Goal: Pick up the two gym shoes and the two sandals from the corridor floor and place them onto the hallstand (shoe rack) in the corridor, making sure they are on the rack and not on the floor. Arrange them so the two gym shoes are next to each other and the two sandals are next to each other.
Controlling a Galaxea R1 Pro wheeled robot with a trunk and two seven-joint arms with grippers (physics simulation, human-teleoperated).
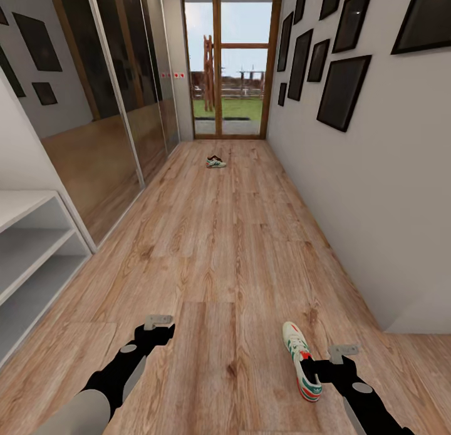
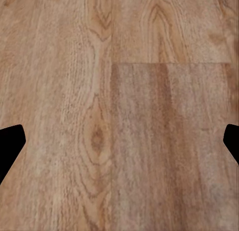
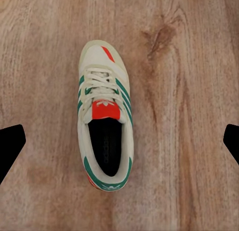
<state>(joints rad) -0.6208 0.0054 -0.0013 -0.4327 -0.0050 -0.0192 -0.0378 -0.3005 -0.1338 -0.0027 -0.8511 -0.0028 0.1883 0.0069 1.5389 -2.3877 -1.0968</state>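
My right gripper [image 3: 119,141] hangs wide open above one sneaker [image 3: 105,115] lying on the wood floor [image 1: 225,247]. My left gripper [image 2: 119,141], also spread wide, hovers over bare planks. The other sneaker [image 1: 215,162] lies far down the corridor near the glass door [image 1: 230,62]; a white shelf unit [image 1: 31,253] stands at my left.

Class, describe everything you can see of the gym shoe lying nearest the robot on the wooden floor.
The near gym shoe is a cream-white lace-up sneaker with green side stripes, a red-orange tongue patch, a red toe mark and a dark lining. It lies upright on its sole on the wood-plank floor, toe pointing away from the robot down the corridor. The right pincer hangs open above it, fingers wide to either side, not touching.
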